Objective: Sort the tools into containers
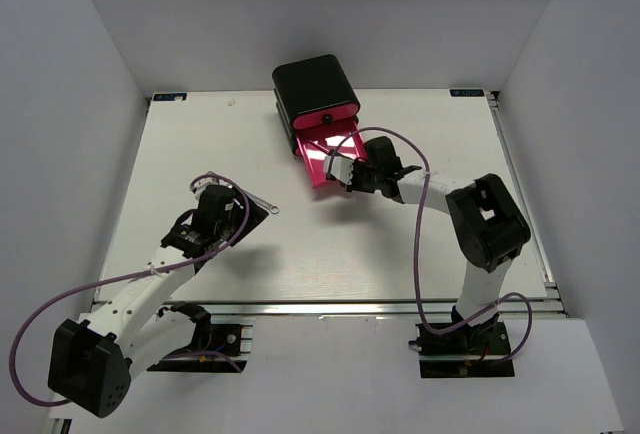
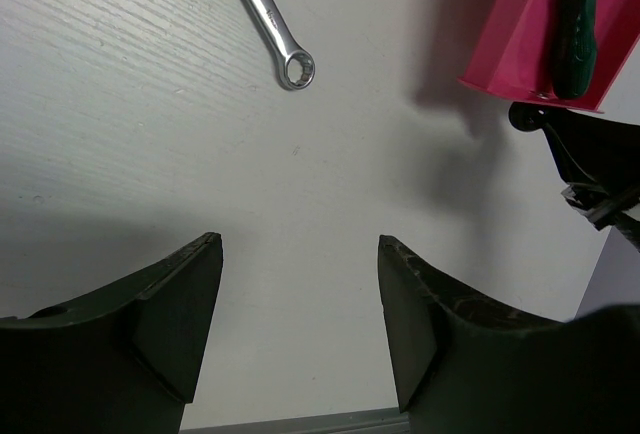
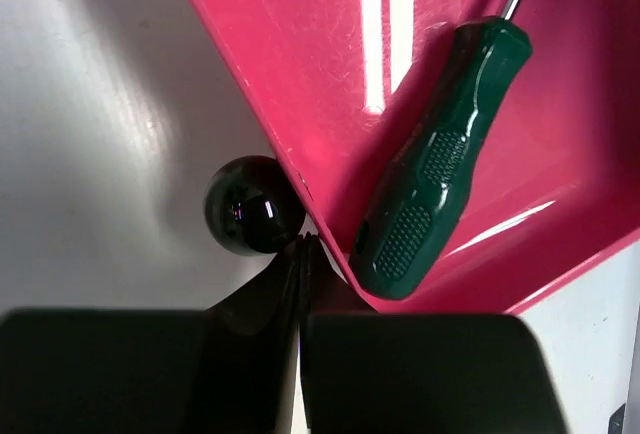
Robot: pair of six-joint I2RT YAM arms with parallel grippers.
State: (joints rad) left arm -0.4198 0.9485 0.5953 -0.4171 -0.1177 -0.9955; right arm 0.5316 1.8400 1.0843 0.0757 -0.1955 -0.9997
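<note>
While L gripper (image 2: 300, 244) hangs wide over table (image 2: 150, 154), wrench (image 2: 270, 24) ahead, R gripper (image 3: 303, 249) pinched closed beside knob (image 3: 252, 206) of open drawer (image 3: 330, 54), green screwdriver (image 3: 440, 154) inside.

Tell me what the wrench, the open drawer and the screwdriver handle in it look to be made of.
Wrench: polished metal, likely chromed steel; silver, mirror-like highlights.
Drawer: glossy pink-red plastic, probably; it shows light streaks and fine scuffs.
Screwdriver handle: dark green plastic, semi-gloss, with moulded dotted grip patches.
</note>
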